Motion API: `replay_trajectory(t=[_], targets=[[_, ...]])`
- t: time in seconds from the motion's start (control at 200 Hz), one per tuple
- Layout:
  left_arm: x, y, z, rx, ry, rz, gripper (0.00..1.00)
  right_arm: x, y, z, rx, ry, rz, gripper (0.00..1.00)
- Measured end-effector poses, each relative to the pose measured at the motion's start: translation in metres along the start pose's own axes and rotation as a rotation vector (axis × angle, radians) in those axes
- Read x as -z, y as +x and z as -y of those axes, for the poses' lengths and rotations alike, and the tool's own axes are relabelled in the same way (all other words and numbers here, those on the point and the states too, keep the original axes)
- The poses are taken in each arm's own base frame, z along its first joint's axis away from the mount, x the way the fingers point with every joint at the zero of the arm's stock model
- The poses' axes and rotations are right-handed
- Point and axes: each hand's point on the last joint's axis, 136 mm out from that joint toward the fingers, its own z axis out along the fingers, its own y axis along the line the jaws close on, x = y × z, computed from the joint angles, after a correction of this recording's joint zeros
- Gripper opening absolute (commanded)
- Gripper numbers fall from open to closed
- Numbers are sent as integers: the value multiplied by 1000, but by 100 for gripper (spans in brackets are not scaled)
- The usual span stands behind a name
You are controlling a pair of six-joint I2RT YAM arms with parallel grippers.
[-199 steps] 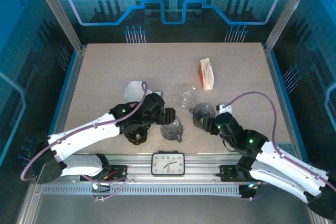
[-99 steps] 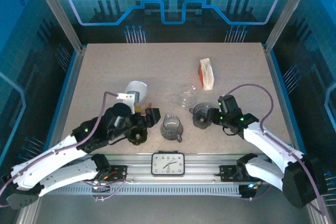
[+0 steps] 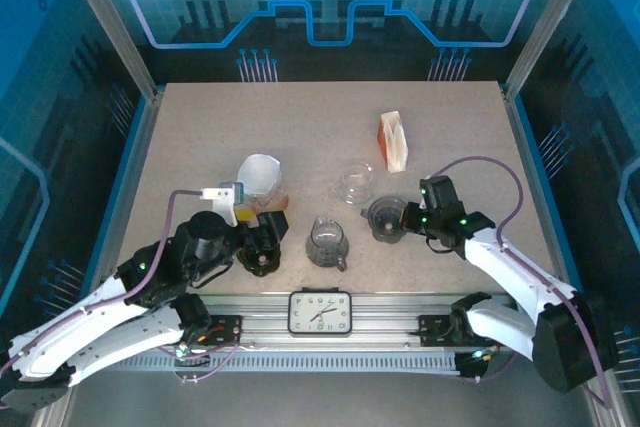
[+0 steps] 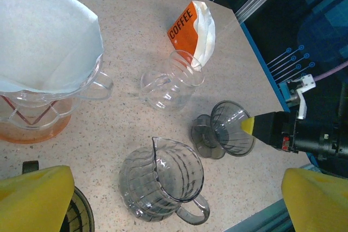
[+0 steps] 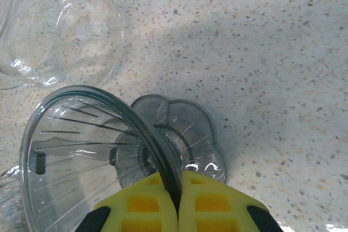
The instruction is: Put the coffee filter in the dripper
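Right wrist shows our right fingers [image 5: 142, 202] clenched on the rim of the standing dripper [image 5: 76, 150], left fingers [image 4: 32, 194] spread empty, so we should keep it upright.

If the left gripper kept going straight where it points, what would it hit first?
The left gripper would most likely meet the smoky grey glass jug with a handle, standing ahead between its open fingers, though depth is unclear.

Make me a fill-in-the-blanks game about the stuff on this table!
The orange pack has the word ____ on it.
The right end effector pinches the grey dripper by its ____.
The paper filter sitting in the clear dripper is ____.
Missing words: COFFEE, rim, white.
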Motion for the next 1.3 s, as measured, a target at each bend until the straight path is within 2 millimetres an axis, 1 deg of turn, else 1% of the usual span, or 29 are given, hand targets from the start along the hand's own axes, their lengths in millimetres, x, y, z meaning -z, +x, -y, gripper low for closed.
replay_trajectory(t=[0.115, 0.175, 0.26, 0.33, 0.42, 0.47, 0.54, 0.595, 0.645, 0.77, 0.971, 1.121, 1.301], targets=[[0, 2, -3, -4, -9, -9, 99, 14, -1, -4, 14, -21, -6, 0], [1, 3, -3, -4, -9, -9, 99, 27, -6, -12, 23, -51, 6, 0], [4, 0, -3, -1, -3, 2, 99, 48, -18, -30, 38, -114, 32, 0], [8, -3, -3, 3, 3, 17, 99, 66, -28, -51, 62, -177, 46, 0], [12, -6, -3, 8, 8, 35, 99, 81, -29, -84, 120, -253, 19, 0], [13, -7, -4, 10, 8, 40, 99, 86, -23, -107, 169, -301, -18, 0], [14, -7, -5, 9, 5, 42, 99, 88, -12, -135, 231, -344, -77, 0], [14, -7, -5, 9, 4, 41, 99, 86, -2, -150, 267, -363, -123, 0], [14, -7, -7, 7, -1, 40, 99, 82, 5, -159, 290, -366, -159, 0], [14, -5, -9, 5, -9, 37, 99, 70, 17, -167, 314, -343, -222, 0], [13, -3, -11, 3, -14, 32, 99, 51, 32, -169, 332, -305, -286, 0], [13, -3, -11, -1, -15, 32, 99, 44, 36, -167, 335, -290, -305, 0], [15, -4, -11, -2, -10, 38, 99, 41, 37, -167, 334, -281, -310, 0]])
